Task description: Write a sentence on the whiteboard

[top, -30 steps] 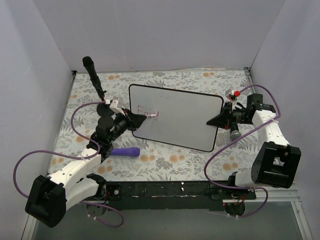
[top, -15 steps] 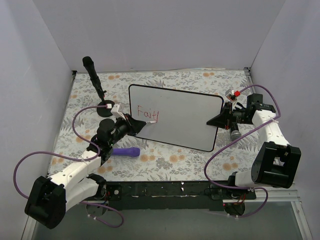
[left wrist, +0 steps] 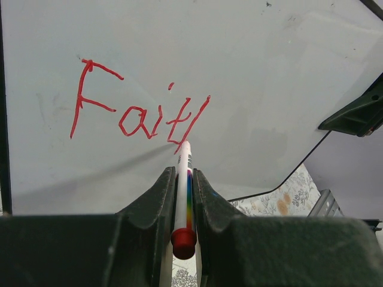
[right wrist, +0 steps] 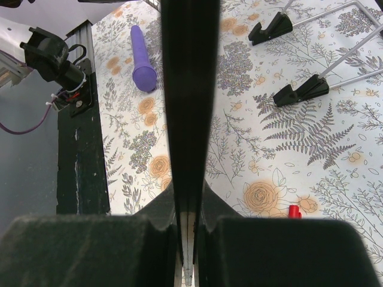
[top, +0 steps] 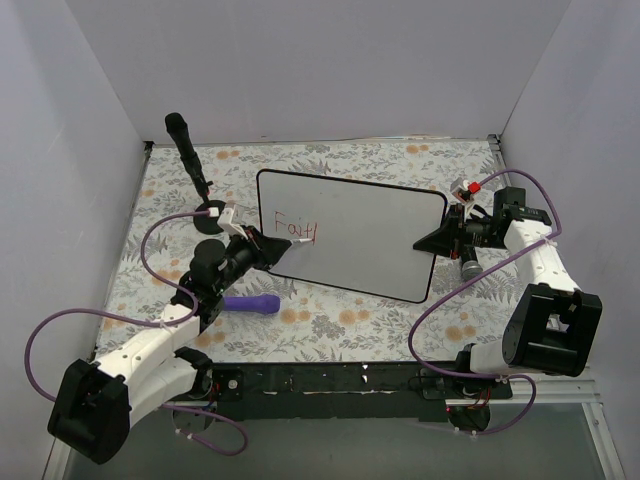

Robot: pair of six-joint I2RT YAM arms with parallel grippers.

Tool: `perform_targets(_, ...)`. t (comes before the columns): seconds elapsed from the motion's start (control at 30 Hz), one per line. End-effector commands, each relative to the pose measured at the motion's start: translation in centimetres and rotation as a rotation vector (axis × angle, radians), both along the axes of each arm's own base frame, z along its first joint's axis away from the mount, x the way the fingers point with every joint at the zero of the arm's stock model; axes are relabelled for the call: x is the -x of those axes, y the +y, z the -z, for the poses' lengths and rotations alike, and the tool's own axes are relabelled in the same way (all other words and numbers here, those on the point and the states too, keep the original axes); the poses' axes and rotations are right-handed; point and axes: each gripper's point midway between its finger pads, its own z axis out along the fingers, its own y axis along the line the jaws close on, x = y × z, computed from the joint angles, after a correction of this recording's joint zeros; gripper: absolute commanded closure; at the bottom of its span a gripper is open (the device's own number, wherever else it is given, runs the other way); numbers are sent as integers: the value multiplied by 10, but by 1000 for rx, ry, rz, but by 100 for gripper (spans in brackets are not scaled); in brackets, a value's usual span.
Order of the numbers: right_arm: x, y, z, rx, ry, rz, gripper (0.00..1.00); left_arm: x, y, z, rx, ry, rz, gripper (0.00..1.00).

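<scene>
With the whiteboard, mid-frame, pinched at its right edge by the closed right gripper, the marker clamped in the left gripper should be pressed lightly so the sentence, begun upper left, is carried on level.

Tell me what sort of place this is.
Probably a robot lab cell rather than a home or shop. Plain white walls enclose a worktop under a floral cloth. A left arm and a right arm are bolted at its near edge, working at a whiteboard.
</scene>
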Motion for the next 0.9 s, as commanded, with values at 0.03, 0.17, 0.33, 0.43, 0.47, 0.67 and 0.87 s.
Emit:
perform_targets(0.03, 0, 0, -4, 30, -71, -7, 99, -8, 0, -28, 29, -69, -15, 100)
perform_targets(0.17, -1, -1, -4, 32, -74, -5, 99, -11, -2, -26, 26, -66, -17, 100)
perform_targets(0.33, -1, -1, -4, 33, -75, -5, 99, -13, -3, -25, 26, -66, -15, 100)
perform_targets(0.43, -1, -1, -4, 33, -75, -5, 99, -15, -4, -25, 25, -68, -12, 100)
perform_targets(0.47, -1, 0, -4, 33, -72, -6, 99, -15, -4, -24, 26, -66, -12, 100)
perform_targets(0.67, -1, 0, -4, 33, -75, -6, 99, -17, -8, -30, 36, -79, -2, 100)
perform_targets(0.87, -1, -1, -4, 33, -75, -5, 99, -20, -11, -31, 37, -75, 9, 100)
